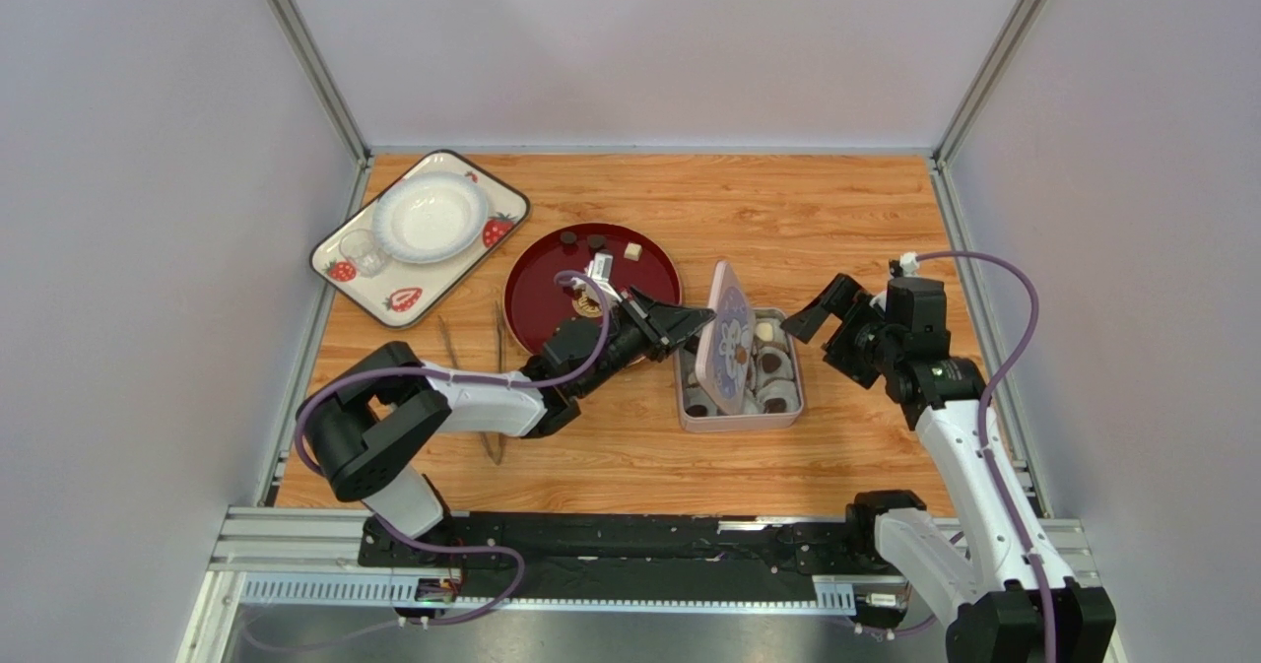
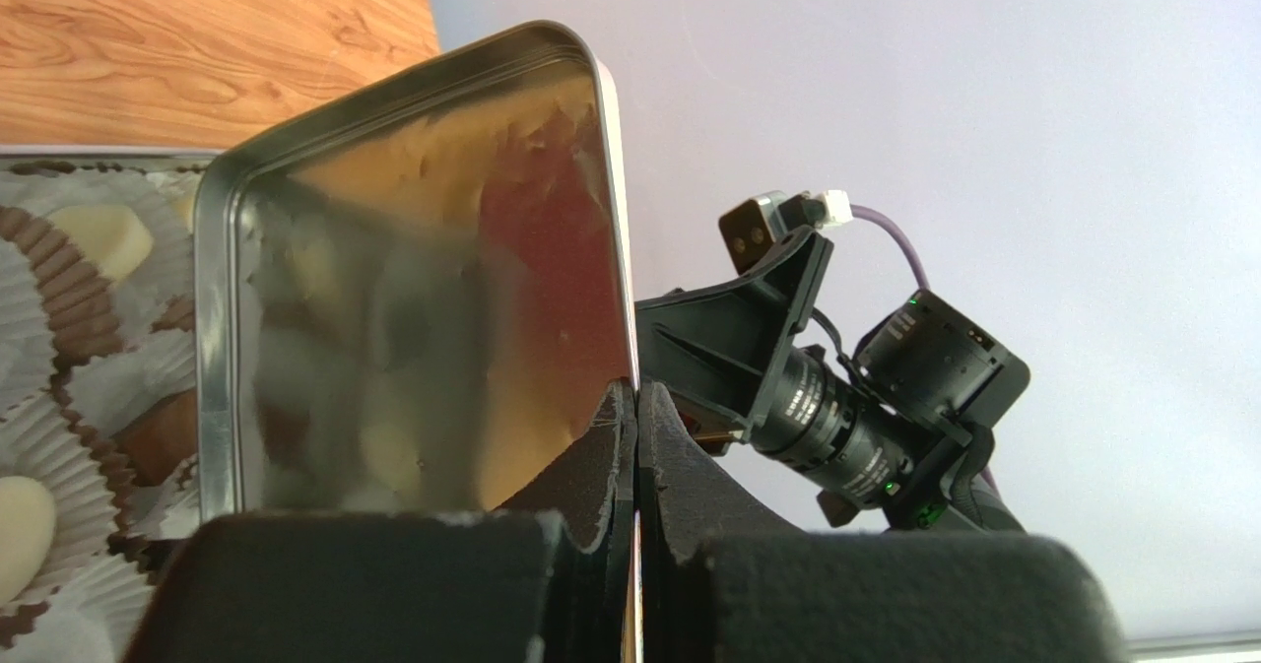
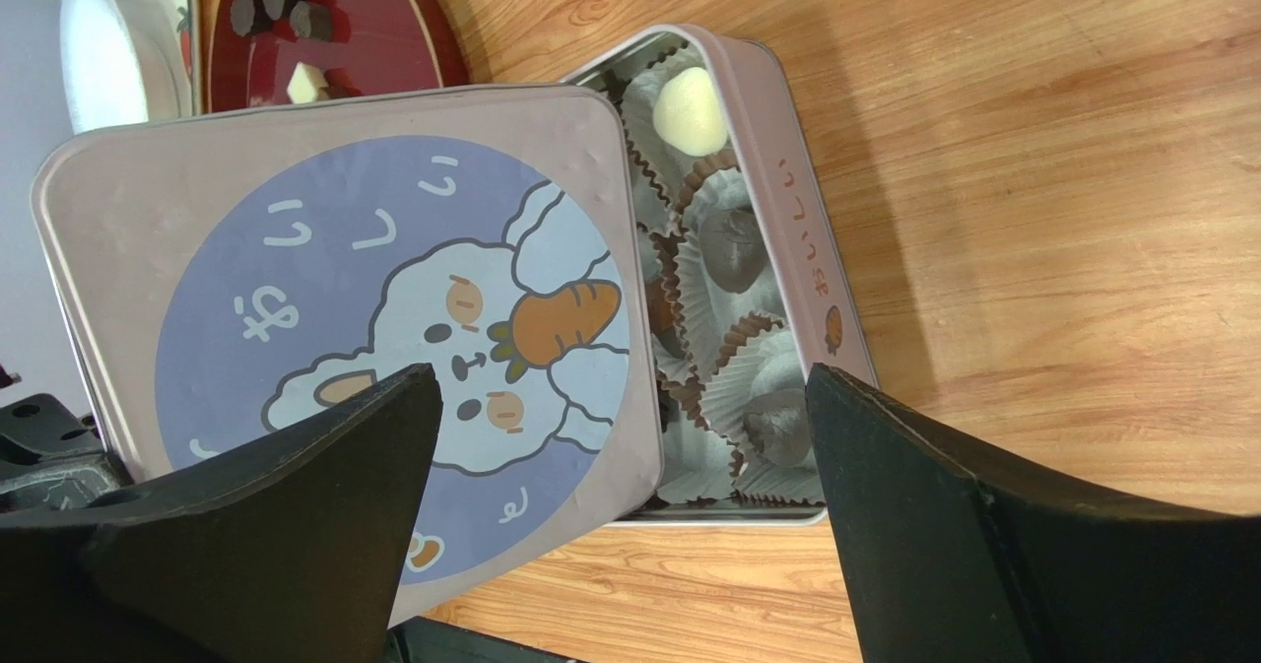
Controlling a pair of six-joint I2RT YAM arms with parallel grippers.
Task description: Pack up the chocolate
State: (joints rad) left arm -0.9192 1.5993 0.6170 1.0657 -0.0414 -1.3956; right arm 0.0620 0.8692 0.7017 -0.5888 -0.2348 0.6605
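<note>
"Starting big: what's on the bench (image 1: 829, 220)?"

"A red plate (image 1: 526, 286) with loose chocolate (image 3: 308, 20). Beside it is the tin (image 1: 740, 421), with more pieces inside."

"And the lid (image 1: 725, 341)?"

"Upright at the tin, its edge pinched by the closed left gripper (image 2: 637, 397). The right gripper (image 1: 823, 309) gapes wide, empty."

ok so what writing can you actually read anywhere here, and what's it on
"おいしい": white hiragana curving round the bunny-and-carrot picture on the lid.
"おいしい": small, along the outer side wall of the tin; it looks like the same word but is only just legible.
Markings on the black wrist joint of the right arm: too small to read.
No other writing shows in these views.
</note>
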